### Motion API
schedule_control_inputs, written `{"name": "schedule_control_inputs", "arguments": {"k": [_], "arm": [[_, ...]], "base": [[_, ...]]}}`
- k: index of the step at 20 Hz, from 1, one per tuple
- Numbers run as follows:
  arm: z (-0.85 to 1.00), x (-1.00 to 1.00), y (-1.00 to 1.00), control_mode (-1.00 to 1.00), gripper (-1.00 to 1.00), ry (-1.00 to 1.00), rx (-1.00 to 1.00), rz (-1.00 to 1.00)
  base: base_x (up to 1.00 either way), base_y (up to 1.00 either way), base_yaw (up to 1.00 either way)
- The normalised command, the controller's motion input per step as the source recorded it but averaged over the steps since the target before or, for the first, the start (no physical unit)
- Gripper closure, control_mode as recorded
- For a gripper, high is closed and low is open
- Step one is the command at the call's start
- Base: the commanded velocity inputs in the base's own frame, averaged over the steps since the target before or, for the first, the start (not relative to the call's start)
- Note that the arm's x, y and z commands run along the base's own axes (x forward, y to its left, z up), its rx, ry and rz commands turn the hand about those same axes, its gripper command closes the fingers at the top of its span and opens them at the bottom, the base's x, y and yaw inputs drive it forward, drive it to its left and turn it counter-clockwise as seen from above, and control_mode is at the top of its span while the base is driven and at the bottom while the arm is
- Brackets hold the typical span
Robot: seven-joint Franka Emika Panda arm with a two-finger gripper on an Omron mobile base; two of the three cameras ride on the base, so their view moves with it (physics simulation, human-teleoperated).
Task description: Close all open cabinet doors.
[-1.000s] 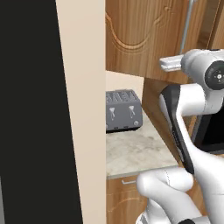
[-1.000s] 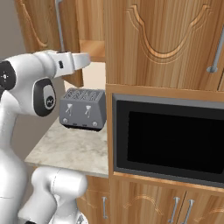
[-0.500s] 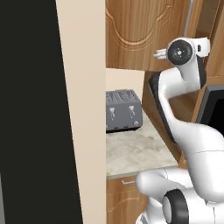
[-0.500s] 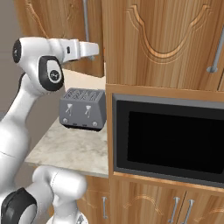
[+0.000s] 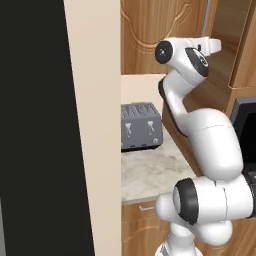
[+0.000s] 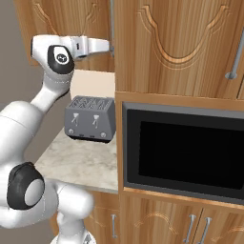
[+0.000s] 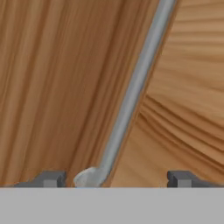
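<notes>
Door: the open upper door [image 6: 76, 21] stands above the worktop's [image 6: 81, 162] left end, swung out.
Arm: it has risen from toaster [image 6: 90, 118] level to the handle [image 7: 131, 94].
Jaws: gripper [image 7: 113, 179] spread, holding nothing; the push can begin.

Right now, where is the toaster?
The grey toaster sits on the marble counter at the back, left of the black microwave in the right base view and below the upper cabinet door.

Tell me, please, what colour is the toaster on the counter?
The toaster is dark grey, with light markings on its front; the right base view shows it best.
</notes>
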Motion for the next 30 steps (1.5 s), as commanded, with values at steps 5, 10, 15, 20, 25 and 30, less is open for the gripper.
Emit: {"name": "schedule_control_inputs", "arguments": {"k": [5,10,15,20,25,30], "arm": [[-0.02,0.87,0.10,-1.00,-1.00,0.00,-0.05,-0.21],[0.00,0.26,0.01,-1.00,-1.00,-0.04,-0.01,-0.08],[0.00,-0.37,-0.01,-1.00,-1.00,-0.30,0.01,0.00],[0.00,-1.00,0.00,-1.00,-1.00,-0.46,0.06,0.01],[0.02,-1.00,0.00,-1.00,-1.00,-0.35,0.05,0.04],[0.00,-1.00,0.05,-1.00,-1.00,-0.04,0.04,0.15]], "base": [[0.00,0.00,0.00],[0.00,0.00,0.00],[0.00,0.00,0.00],[0.00,0.00,0.00],[0.00,0.00,0.00],[0.00,0.00,0.00]]}}
